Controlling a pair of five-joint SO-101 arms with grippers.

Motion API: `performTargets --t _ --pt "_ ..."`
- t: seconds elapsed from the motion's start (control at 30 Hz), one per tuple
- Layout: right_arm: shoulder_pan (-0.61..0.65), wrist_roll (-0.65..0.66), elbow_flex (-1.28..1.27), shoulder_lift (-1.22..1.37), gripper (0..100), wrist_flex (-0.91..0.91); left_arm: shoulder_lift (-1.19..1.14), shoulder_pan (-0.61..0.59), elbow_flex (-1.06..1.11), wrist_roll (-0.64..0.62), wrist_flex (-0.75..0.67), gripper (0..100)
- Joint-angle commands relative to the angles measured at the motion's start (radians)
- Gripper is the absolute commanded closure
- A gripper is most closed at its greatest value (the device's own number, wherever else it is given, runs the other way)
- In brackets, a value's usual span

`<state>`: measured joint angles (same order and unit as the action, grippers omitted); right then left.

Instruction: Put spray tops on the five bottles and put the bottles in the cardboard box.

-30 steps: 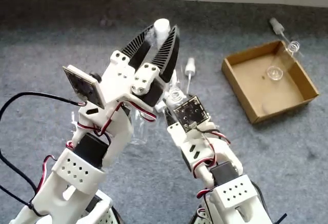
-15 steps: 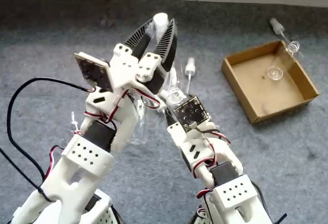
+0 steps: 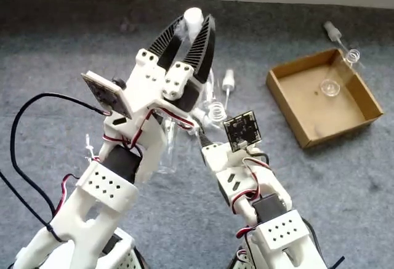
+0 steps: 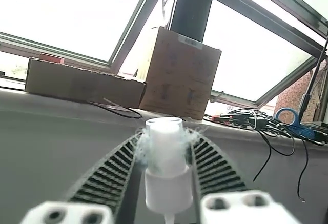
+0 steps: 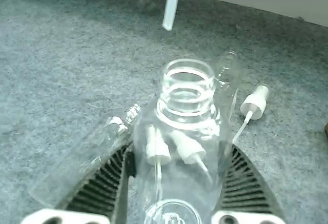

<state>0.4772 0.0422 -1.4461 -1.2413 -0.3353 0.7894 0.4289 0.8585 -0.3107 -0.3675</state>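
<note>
Left gripper point(image 4: 166, 138) clenched a spray top point(image 4: 164, 157) aloft, its tube point(image 5: 171, 3) hanging above the bottle point(image 5: 187, 106) that the right gripper point(image 5: 177, 183) grasped upright, neck open, presumably for insertion.

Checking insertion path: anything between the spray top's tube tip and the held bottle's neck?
Nothing. Right wrist view shows a bare gap between tube and bottle neck.

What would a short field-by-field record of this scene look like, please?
Left hand: shut on a spray top, held high
Right hand: shut on a clear bottle, upright, neck open
Alignment: the dip tube hangs near the bottle's neck, not yet inside
Cardboard box: on the carpet at the right, an uncapped bottle inside
Loose: second spray top on the carpet
</note>
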Motion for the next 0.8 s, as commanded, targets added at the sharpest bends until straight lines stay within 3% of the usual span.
performTargets --t 0.0,0.2,0.77 --pt "0.005 -0.031 0.007 -0.022 86.5 0.025 -0.002 0.079 -0.047 -0.008 -0.021 100" --pt "0.005 -0.029 -0.045 -0.022 86.5 0.14 -0.004 0.079 -0.042 -0.008 -0.015 100" --pt "0.007 -0.028 -0.064 -0.022 86.5 0.148 -0.004 0.054 0.019 -0.008 -0.023 100"
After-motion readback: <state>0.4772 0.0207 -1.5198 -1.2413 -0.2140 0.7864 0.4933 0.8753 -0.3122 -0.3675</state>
